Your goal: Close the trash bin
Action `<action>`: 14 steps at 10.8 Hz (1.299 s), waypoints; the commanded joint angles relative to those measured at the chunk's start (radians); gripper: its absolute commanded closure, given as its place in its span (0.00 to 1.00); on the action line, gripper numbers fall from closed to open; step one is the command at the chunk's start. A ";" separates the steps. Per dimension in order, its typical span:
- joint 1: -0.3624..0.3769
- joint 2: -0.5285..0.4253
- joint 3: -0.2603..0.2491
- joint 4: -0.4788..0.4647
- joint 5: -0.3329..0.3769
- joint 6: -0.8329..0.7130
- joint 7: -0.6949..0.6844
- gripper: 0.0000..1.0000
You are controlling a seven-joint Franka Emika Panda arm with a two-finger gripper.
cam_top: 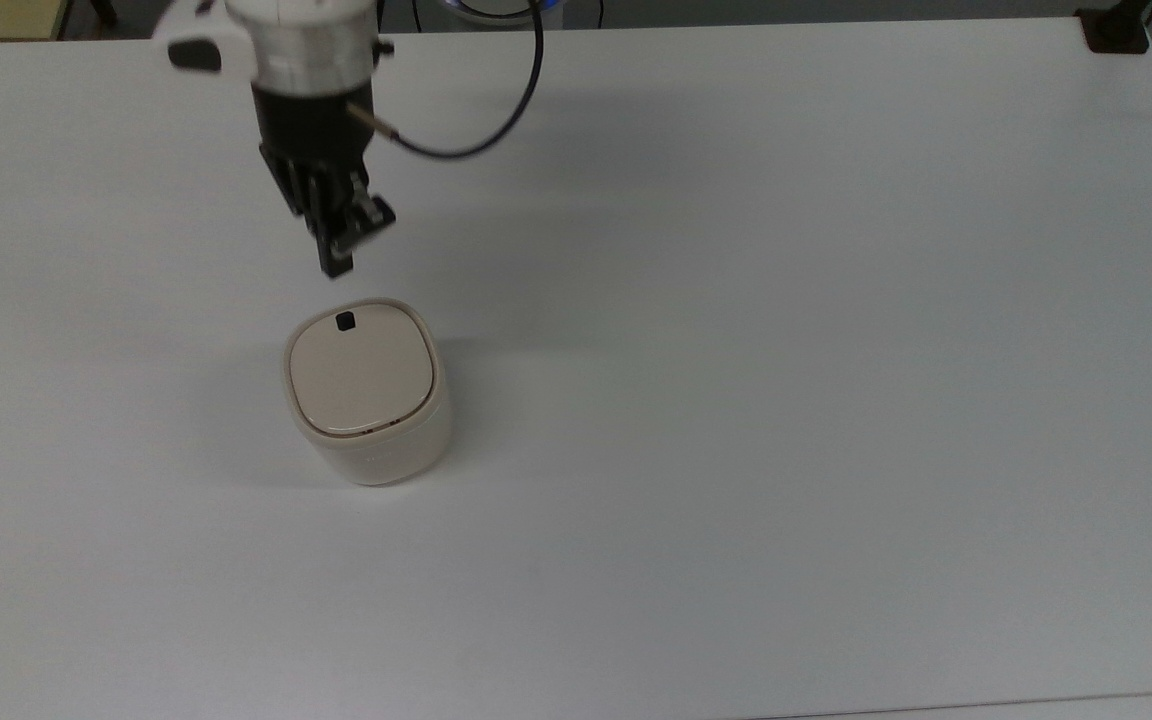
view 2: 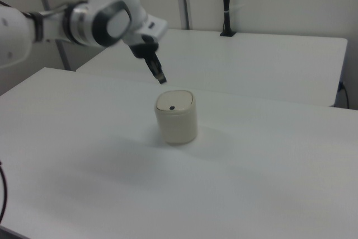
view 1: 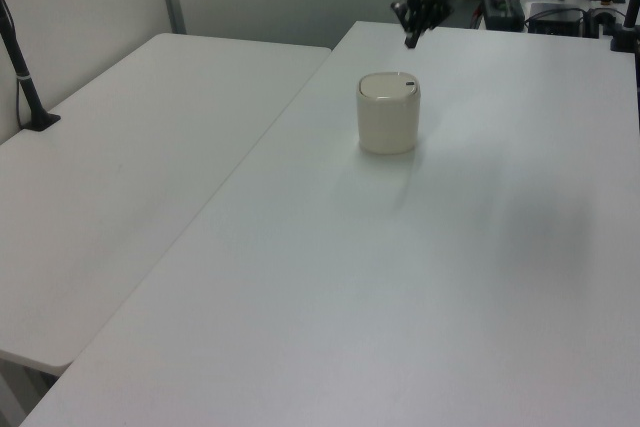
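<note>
The cream-white trash bin [cam_top: 368,400] [view 1: 388,114] [view 2: 177,116] stands on the white table with its beige lid lying flat and shut. A small black button [cam_top: 345,321] shows near the lid's far edge in the top view. My gripper [cam_top: 338,262] [view 1: 411,39] [view 2: 161,79] hangs in the air above and beyond the bin, apart from it, fingers pressed together and holding nothing.
The white table [cam_top: 786,350] stretches wide to the top view's right of the bin. A second white table [view 1: 120,177] stands alongside at the left view's left. A black post [view 2: 226,4] rises at the back in the right view. A dark cable [cam_top: 506,110] loops off the wrist.
</note>
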 commanded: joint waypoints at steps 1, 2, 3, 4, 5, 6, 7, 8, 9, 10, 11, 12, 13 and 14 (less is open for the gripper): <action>0.029 -0.180 0.002 -0.032 0.039 -0.182 -0.040 1.00; 0.046 -0.221 0.001 -0.032 0.068 -0.260 -0.091 0.99; 0.060 -0.255 0.001 -0.032 0.079 -0.340 -0.146 0.84; 0.077 -0.284 0.001 -0.034 0.085 -0.412 -0.177 0.48; 0.083 -0.303 -0.001 -0.037 0.085 -0.457 -0.236 0.29; 0.085 -0.309 -0.001 -0.035 0.086 -0.481 -0.333 0.13; 0.083 -0.308 -0.001 -0.034 0.085 -0.495 -0.397 0.00; 0.080 -0.299 -0.001 -0.032 0.073 -0.488 -0.448 0.00; 0.073 -0.289 0.001 -0.028 0.064 -0.485 -0.523 0.00; 0.068 -0.274 0.001 -0.020 0.033 -0.485 -0.607 0.00; 0.065 -0.248 0.001 0.001 0.008 -0.485 -0.675 0.00; 0.065 -0.220 0.001 0.024 -0.005 -0.485 -0.698 0.00; 0.065 -0.208 -0.002 0.037 -0.010 -0.483 -0.703 0.00; 0.065 -0.203 -0.007 0.040 -0.007 -0.483 -0.706 0.00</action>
